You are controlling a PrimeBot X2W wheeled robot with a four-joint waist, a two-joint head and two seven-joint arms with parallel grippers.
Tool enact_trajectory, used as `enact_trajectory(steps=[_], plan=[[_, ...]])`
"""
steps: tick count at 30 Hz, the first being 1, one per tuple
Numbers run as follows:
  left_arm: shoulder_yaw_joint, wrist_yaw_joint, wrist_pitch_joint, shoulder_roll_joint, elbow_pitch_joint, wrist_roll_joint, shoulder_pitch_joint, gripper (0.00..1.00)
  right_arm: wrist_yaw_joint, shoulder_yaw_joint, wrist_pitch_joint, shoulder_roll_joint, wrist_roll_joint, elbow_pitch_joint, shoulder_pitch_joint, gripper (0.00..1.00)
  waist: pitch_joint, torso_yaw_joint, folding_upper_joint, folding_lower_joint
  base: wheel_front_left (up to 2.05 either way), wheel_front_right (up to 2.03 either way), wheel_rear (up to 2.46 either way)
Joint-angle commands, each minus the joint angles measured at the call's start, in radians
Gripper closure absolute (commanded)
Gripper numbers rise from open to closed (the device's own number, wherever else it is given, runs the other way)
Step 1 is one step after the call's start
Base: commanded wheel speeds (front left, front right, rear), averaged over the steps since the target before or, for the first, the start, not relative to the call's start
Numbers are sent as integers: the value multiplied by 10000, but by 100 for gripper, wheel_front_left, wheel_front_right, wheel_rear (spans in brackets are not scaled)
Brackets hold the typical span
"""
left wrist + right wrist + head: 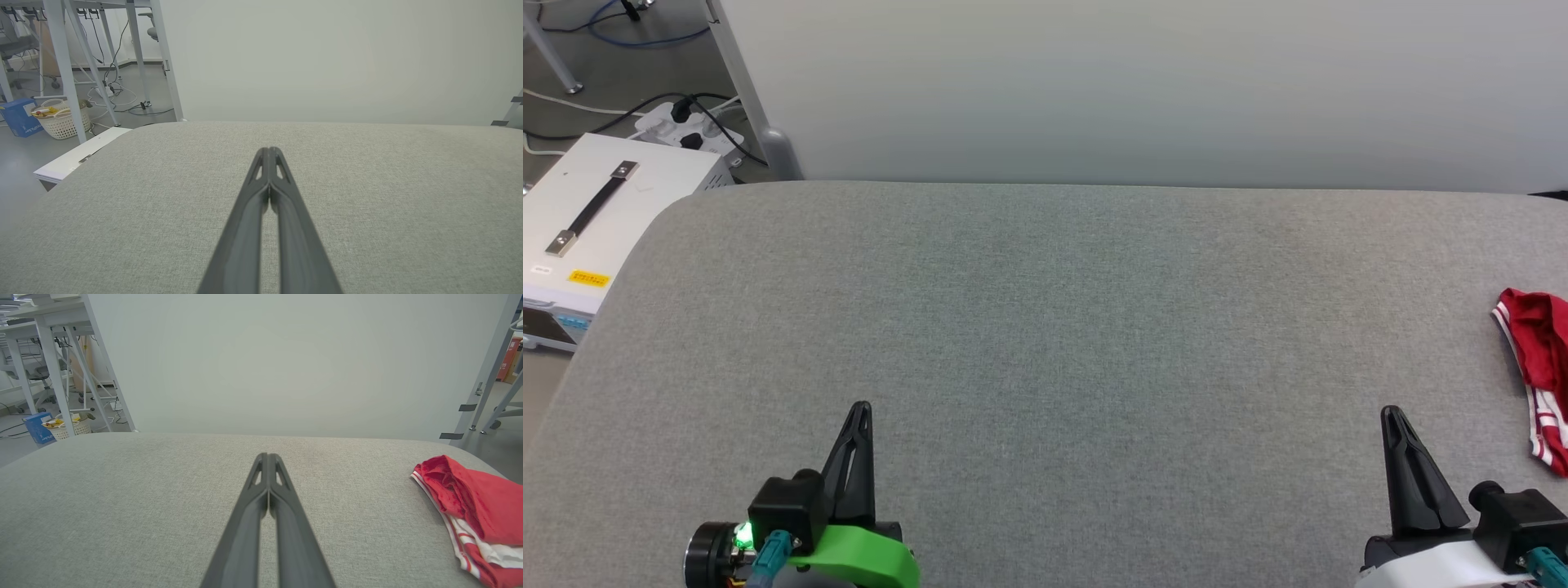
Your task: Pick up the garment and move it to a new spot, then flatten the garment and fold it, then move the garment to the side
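The garment (1542, 359), red with red-and-white striped trim, lies bunched at the right edge of the grey padded table (1045, 327), partly cut off by the head view's border. It lies at the right of the right wrist view as a crumpled garment (474, 510) with white fabric beneath. My right gripper (1392, 415) is shut and empty, well above the table at the near right, left of the garment and apart from it. Its fingertips (268, 457) touch each other. My left gripper (861, 408) is shut and empty at the near left, hovering over bare table, fingertips (269, 152) pressed together.
A pale wall panel (1143, 90) stands right behind the table's far edge. Off the table's left end sits a white case with a black handle (596, 208), with a power strip and cables (686, 122) on the floor. A laundry basket (63, 120) and desk legs stand farther left.
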State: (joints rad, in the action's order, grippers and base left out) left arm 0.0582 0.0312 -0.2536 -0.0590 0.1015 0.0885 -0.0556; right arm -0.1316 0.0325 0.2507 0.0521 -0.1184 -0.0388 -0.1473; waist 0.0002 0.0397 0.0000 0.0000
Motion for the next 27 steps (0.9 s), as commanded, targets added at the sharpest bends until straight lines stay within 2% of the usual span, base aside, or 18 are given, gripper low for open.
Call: enact_trajectory(steps=[1,27], plan=[[-15,-10,74,3,-32,-29,17,100,0,-9,-36,-1,32,11,48,100,-1,-5,0,0,0,0,0],[-144,-79,634,22,-255,-224,140,100,2,-81,-598,-5,294,97,372,100,-1,-95,0,0,0,0,0]])
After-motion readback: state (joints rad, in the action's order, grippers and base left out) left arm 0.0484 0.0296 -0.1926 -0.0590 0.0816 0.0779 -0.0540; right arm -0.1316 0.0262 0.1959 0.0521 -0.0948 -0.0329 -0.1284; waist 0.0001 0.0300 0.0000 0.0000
